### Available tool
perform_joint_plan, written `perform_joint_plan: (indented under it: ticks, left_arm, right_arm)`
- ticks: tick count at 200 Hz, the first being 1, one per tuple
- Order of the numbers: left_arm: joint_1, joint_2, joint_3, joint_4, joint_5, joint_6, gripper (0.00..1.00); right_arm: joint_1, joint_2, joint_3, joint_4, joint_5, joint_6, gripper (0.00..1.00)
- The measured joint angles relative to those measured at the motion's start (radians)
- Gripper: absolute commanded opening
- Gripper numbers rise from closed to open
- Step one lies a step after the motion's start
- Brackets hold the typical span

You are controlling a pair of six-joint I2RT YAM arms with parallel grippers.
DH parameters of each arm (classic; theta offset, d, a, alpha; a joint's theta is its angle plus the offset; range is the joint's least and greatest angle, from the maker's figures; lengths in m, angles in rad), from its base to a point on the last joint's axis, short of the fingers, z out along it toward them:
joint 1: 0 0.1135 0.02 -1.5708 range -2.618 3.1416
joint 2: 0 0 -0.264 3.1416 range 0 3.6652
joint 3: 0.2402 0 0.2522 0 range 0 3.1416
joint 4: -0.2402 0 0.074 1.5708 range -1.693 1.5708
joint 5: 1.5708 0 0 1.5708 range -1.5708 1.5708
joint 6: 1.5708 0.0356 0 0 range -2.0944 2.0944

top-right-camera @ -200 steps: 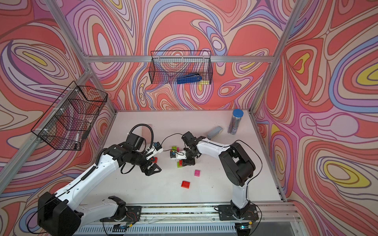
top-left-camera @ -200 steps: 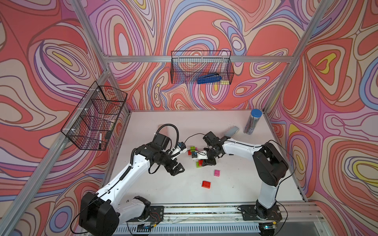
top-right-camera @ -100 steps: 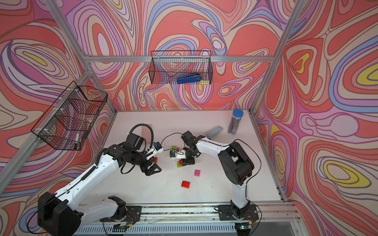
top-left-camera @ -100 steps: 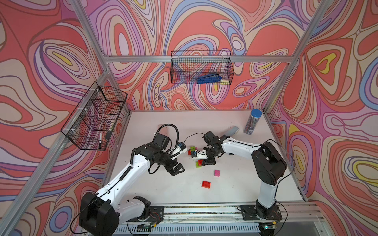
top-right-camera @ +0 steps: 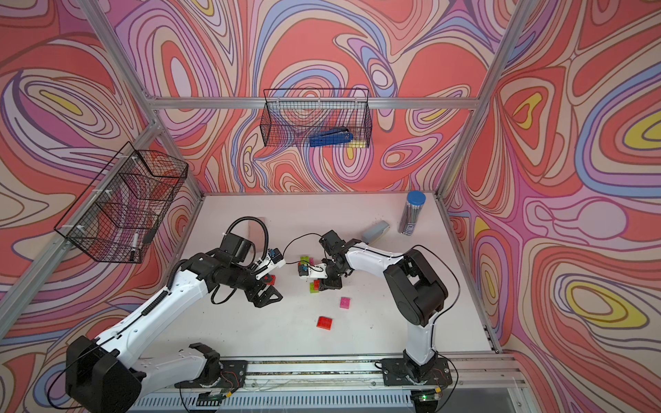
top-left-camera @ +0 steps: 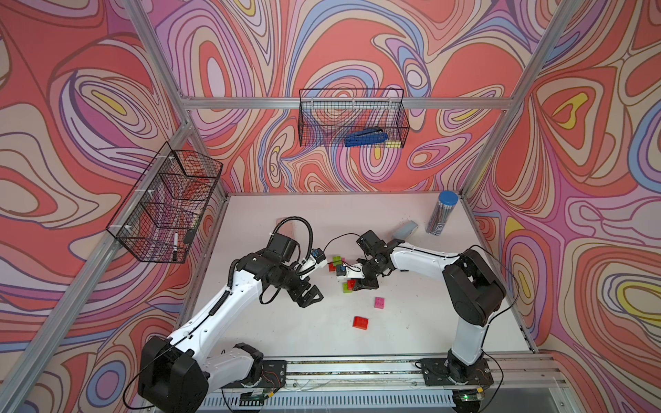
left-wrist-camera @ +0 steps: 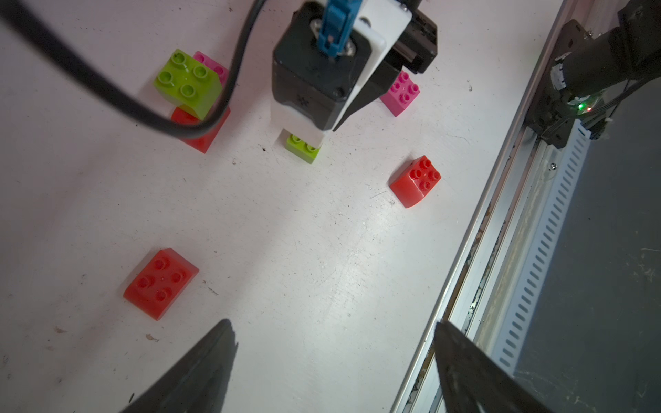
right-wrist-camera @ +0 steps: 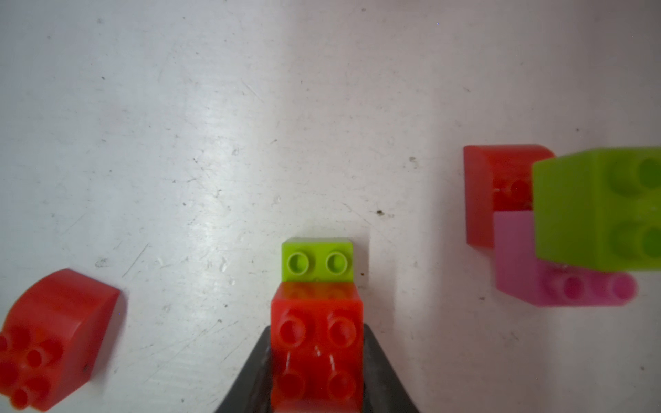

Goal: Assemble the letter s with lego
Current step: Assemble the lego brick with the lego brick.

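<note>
My right gripper (right-wrist-camera: 317, 361) is shut on a red lego brick (right-wrist-camera: 317, 350), low over the table. That brick sits half over a lime green brick (right-wrist-camera: 317, 260). Both top views show this pair mid-table, the red brick (top-left-camera: 352, 283) in the right gripper (top-right-camera: 327, 284). A lime green brick (left-wrist-camera: 186, 84) sits stacked over a pink and a red one just behind. Loose on the table lie a pink brick (top-left-camera: 379, 302) and two red bricks (left-wrist-camera: 416, 180) (left-wrist-camera: 161, 282). My left gripper (left-wrist-camera: 332, 336) hangs open and empty to the left (top-left-camera: 310, 294).
A pale blue-grey stapler (top-left-camera: 404, 229) and a tube with a blue lid (top-left-camera: 441, 212) stand at the back right. Wire baskets hang on the back wall (top-left-camera: 352, 118) and the left wall (top-left-camera: 164, 203). The metal rail (left-wrist-camera: 500, 250) runs along the table's front edge.
</note>
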Motion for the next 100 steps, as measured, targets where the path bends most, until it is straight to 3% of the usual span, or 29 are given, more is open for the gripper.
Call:
perform_joint_plan:
  ticks: [100]
  left_arm:
    - [0.0, 0.0, 0.0, 0.0, 0.006, 0.0, 0.88]
  right_arm:
    - [0.0, 0.029, 0.033, -0.018, 0.007, 0.001, 0.19]
